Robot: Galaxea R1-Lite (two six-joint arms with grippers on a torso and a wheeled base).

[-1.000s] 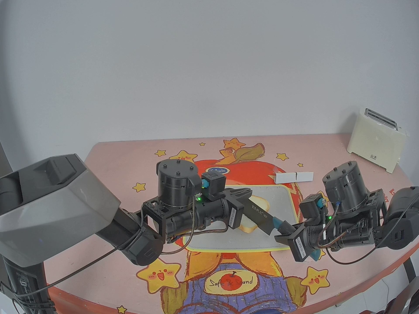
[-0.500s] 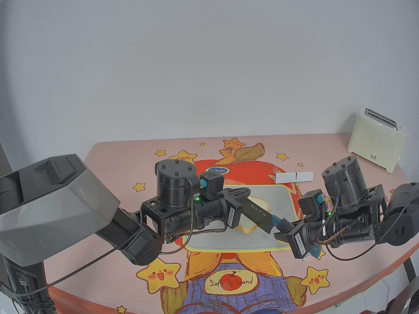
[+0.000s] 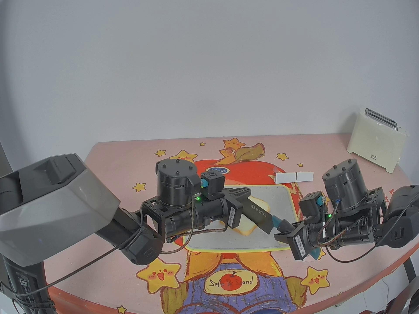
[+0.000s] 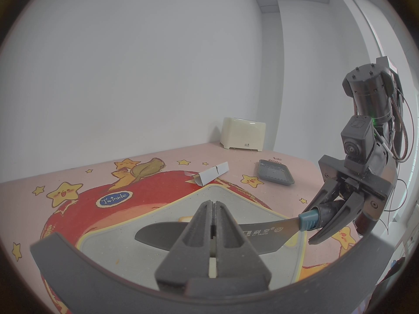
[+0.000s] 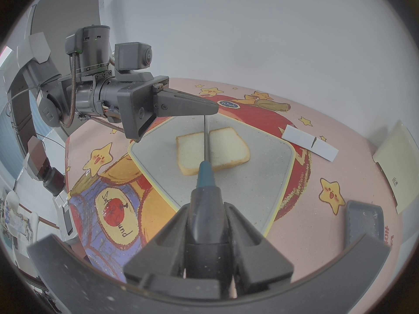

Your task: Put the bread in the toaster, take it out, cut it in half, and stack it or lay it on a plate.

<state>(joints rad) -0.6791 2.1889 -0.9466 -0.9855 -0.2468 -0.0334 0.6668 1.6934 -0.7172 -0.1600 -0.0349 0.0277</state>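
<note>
A slice of white bread (image 5: 227, 147) lies flat on the grey cutting board (image 5: 262, 184) at the table's middle. My right gripper (image 5: 205, 223) is shut on the teal handle of a dark knife (image 3: 258, 213). Its blade (image 5: 204, 138) stands edge-down across the middle of the slice. My left gripper (image 3: 248, 192) hovers shut with nothing in it, its tips (image 5: 208, 107) just over the far end of the blade and the bread (image 3: 247, 228). The cream toaster (image 3: 377, 140) stands at the far right corner, its slots showing nothing.
A dark grey tray-like plate (image 5: 364, 222) sits on the table to the right of the board, close to my right arm. A folded white card (image 3: 294, 177) lies behind the board. The table's front edge is close to both arms.
My right gripper and the knife rose slightly toward the board half a second ago, then came back and down. The left arm stayed nearly still.
</note>
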